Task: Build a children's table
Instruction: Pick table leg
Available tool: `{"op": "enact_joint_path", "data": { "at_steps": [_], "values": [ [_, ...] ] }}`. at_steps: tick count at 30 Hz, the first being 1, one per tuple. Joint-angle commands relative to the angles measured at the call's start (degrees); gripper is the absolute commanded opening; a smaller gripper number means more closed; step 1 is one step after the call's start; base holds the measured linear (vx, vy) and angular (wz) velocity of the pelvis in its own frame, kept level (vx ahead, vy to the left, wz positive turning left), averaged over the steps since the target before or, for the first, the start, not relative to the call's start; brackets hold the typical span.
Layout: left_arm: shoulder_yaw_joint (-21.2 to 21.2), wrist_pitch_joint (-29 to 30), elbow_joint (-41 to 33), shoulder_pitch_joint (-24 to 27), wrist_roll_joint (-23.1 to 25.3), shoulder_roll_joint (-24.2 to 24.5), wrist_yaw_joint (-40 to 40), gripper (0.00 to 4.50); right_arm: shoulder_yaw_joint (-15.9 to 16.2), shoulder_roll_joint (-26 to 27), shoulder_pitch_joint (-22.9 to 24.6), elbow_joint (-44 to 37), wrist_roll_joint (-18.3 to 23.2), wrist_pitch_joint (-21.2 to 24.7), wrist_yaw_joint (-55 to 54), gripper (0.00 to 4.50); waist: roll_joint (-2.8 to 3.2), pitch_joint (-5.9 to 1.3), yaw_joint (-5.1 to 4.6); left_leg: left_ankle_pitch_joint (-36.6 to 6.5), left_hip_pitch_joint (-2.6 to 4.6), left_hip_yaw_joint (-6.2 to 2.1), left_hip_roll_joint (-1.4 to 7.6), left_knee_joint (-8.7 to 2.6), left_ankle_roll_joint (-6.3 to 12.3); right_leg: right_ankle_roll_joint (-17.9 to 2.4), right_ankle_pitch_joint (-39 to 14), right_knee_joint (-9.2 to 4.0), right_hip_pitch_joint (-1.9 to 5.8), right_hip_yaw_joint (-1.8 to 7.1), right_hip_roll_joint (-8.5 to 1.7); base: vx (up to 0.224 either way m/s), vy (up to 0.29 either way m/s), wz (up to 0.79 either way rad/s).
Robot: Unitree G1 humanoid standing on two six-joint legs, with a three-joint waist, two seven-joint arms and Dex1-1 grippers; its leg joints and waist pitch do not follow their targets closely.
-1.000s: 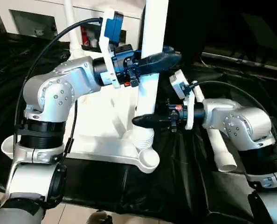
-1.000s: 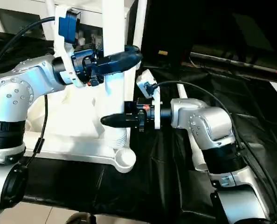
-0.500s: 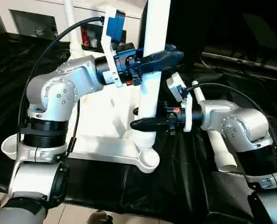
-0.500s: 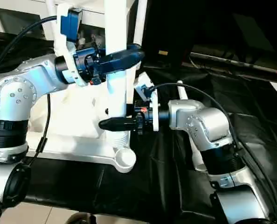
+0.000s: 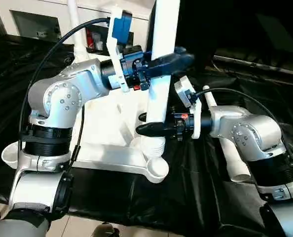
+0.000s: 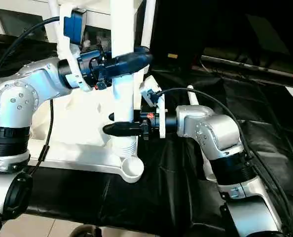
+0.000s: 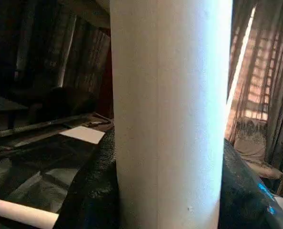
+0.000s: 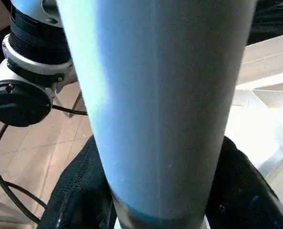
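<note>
A leg is going into its corner socket right now. The table top (image 5: 104,153) is lying underside-up on the black-draped tabletop (image 5: 186,197), and a white leg (image 5: 159,74) is standing upright with its ribbed foot sitting in the near corner socket (image 5: 154,170) region, just behind the open round cup at the rim.

The left tool (image 5: 178,58) is wrapping the leg high up, its black fingers partly open and pressing on both sides of the tube; the left wrist view is showing the tube seated between the pads. The right tool (image 5: 145,129) is reaching in low, just above the ribbed foot, one finger passing in front of the tube and the other behind it. The right wrist view is showing its pads hugging the tube, so I'm reading that as a second grip at roughly half opening.

A spare leg (image 5: 230,158) is lying on the cloth beside the right arm, and another leg (image 5: 75,24) is already standing at the far side.

Next, by my judgement: both tools are needing to keep the tube plumb and twist or press it down until the ribbing disappears into the socket.
</note>
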Motion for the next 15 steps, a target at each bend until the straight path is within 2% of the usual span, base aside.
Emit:
{"op": "enact_joint_path", "data": {
  "at_steps": [1, 7, 8, 9, 10, 12, 13, 14, 15],
  "values": [
    [-0.19, -0.42, -0.22, -1.52, 0.64, -0.1, 0.2, 1.77, -0.55, -0.47, 0.04, 0.48, -0.09, -0.27, 0.23, 1.99, 0.63, -4.48, 0.02, -8.95, 2.54, -1.26, 3.46, -4.05, -4.12, -11.79, -1.23, -3.8, 1.52, 2.3, -5.36, 0.0, 0.0, 0.0],
    [1.13, 0.13, 0.06, -1.6, -0.18, -0.77, 1.8, 1.77, -1.06, -0.1, 0.09, 0.77, -0.32, -0.99, -0.5, 1.96, 0.7, -4.5, 0.01, -9.25, 2.57, -1.28, 3.46, -4.02, -4.19, -11.95, -0.97, -3.77, 1.52, 2.29, -5.35, 0.0, 0.0, 0.0],
    [1.45, 0.09, 0.23, -1.64, -0.23, -1.04, 2.39, 2.12, -1.35, 0.1, 0.1, 0.82, -0.3, -1.2, -0.79, 1.96, 0.66, -4.51, 0.03, -9.08, 2.53, -1.25, 3.4, -3.97, -4.07, -12.02, -0.86, -3.82, 1.57, 2.33, -5.38, 0.0, 0.0, 0.0],
    [3.0, -0.26, 1.14, -1.83, -0.52, -2.28, 5.0, 2.33, -2.9, 1.1, 0.16, 0.99, 0.26, -1.77, -2.13, 1.95, 0.74, -4.52, -0.01, -8.96, 2.46, -1.23, 3.44, -3.98, -4.08, -12.18, -0.43, -3.72, 1.56, 2.34, -5.39, 0.0, 0.0, 0.0],
    [3.0, -0.26, 1.14, -1.83, -0.52, -2.28, 5.0, 2.5, -2.9, 1.1, 0.16, 0.99, 0.26, -1.77, -2.13, 1.95, 0.69, -4.49, -0.06, -9.15, 2.39, -1.23, 3.39, -3.97, -4.04, -12.4, -0.34, -3.75, 1.51, 2.34, -5.38, 0.0, 0.0, 0.0],
    [7.15, -1.06, 2.59, -1.84, -3.62, -5.03, 8.24, 2.57, -6.8, 3.54, 0.48, 0.72, 2.72, -2.54, -4.68, 1.93, 0.58, -4.55, 0.0, -9.28, 2.49, -1.24, 3.39, -3.92, -3.96, -12.61, -0.47, -3.87, 1.56, 2.31, -5.48, 0.0, 0.0, 0.0],
    [9.16, -2.89, 3.39, -1.82, -4.67, -6.65, 9.97, 2.57, -8.56, 4.55, 0.49, 0.71, 4.21, -2.04, -5.96, 1.93, 0.57, -4.56, 0.1, -8.99, 2.37, -1.24, 3.42, -3.84, -3.75, -13.39, 0.38, -3.79, 1.63, 2.35, -5.69, 0.0, 0.0, 0.0],
    [10.45, -4.22, 3.93, -1.81, -5.26, -7.73, 11.15, 2.67, -9.68, 5.18, 0.47, 0.73, 5.2, -1.61, -6.81, 1.92, 0.52, -4.54, 0.16, -9.2, 2.34, -1.27, 3.45, -3.87, -3.6, -13.73, 0.34, -3.86, 1.65, 2.31, -5.74, 0.0, 0.0, 0.0],
    [13.59, -8.21, 5.34, -1.75, -6.87, -10.52, 13.61, 2.93, -12.37, 6.71, 0.32, 1.11, 7.26, -0.79, -9.4, 1.92, 0.45, -4.63, 0.23, -8.7, 2.35, -1.3, 3.44, -3.84, -3.16, -13.71, 1.07, -3.83, 1.77, 2.25, -5.55, 0.0, 0.0, 0.0]
  ]
}}
